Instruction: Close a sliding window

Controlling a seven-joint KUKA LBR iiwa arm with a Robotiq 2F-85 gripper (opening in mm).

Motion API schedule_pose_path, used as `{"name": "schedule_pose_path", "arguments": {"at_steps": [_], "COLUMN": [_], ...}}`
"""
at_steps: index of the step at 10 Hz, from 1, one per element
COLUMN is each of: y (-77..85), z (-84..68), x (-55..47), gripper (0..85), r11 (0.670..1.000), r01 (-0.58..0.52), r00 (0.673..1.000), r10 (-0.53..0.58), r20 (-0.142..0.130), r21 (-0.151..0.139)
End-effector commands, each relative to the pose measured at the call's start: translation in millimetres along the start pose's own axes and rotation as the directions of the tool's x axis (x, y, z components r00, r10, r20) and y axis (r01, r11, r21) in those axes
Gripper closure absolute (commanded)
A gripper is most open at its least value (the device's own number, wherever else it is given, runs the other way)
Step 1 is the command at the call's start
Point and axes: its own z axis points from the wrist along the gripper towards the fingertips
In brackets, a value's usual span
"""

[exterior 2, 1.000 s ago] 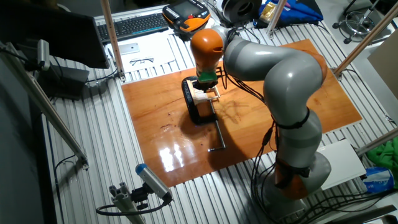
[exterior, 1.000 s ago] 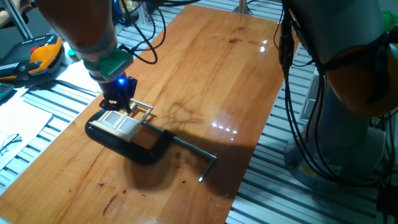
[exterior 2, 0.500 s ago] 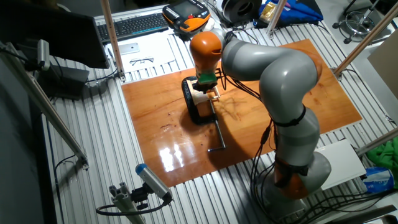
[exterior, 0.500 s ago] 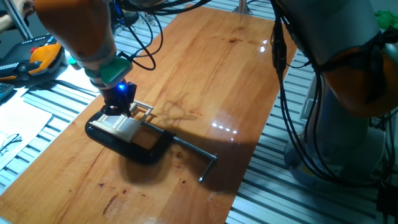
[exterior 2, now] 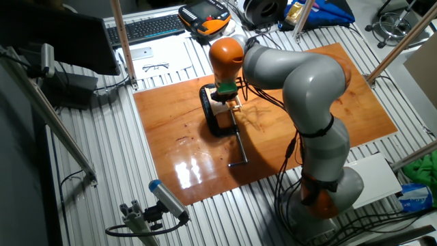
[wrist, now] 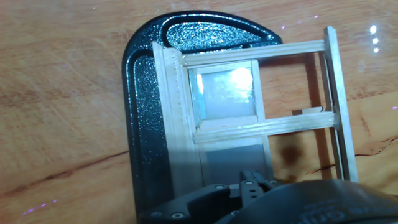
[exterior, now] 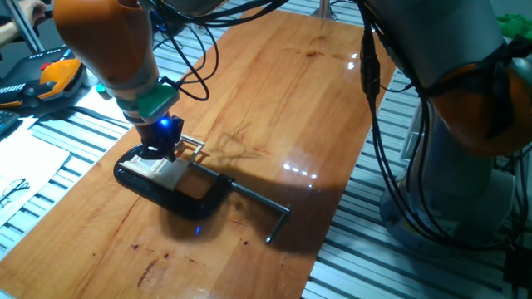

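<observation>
The sliding window [wrist: 177, 124] is a small pale wood frame lying flat, held in a black C-clamp [wrist: 140, 124]. Its glazed sash [wrist: 225, 92] sits in the left half of the frame. The right half is open and shows the table through it. My gripper [wrist: 254, 182] is at the bottom edge of the hand view, fingertips close together, right at the sash's lower pane. In one fixed view the gripper [exterior: 162, 149] stands on the window [exterior: 176, 169] above the clamp [exterior: 179, 198]. The other fixed view shows the window [exterior 2: 220, 107] too.
The clamp's steel screw rod [exterior: 262, 199] sticks out to the right across the wooden table [exterior: 274, 100]. An orange and black pendant [exterior: 54, 75] and papers lie off the table's left edge. A keyboard [exterior 2: 147, 27] and cables lie behind.
My gripper has come down and a little to the right onto the window. The clamp and the frame have not moved.
</observation>
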Motion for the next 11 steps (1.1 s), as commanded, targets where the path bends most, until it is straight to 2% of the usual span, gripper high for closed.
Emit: {"name": "schedule_pose_path", "arguments": {"at_steps": [1,3,5,11], "y": [0.0,0.1,0.3,4.4], "z": [0.8,1.4,1.2,0.4], "x": [-0.1,-0.4,-0.3,2.1], "gripper": [85.0,85.0,85.0,85.0], "r11": [1.000,1.000,1.000,1.000], "r01": [0.000,0.000,0.009,0.017], "r00": [1.000,1.000,1.000,1.000], "r10": [0.000,0.000,-0.009,-0.017], "r20": [0.000,-0.002,-0.001,-0.012], "r21": [0.000,0.000,0.013,-0.008]}}
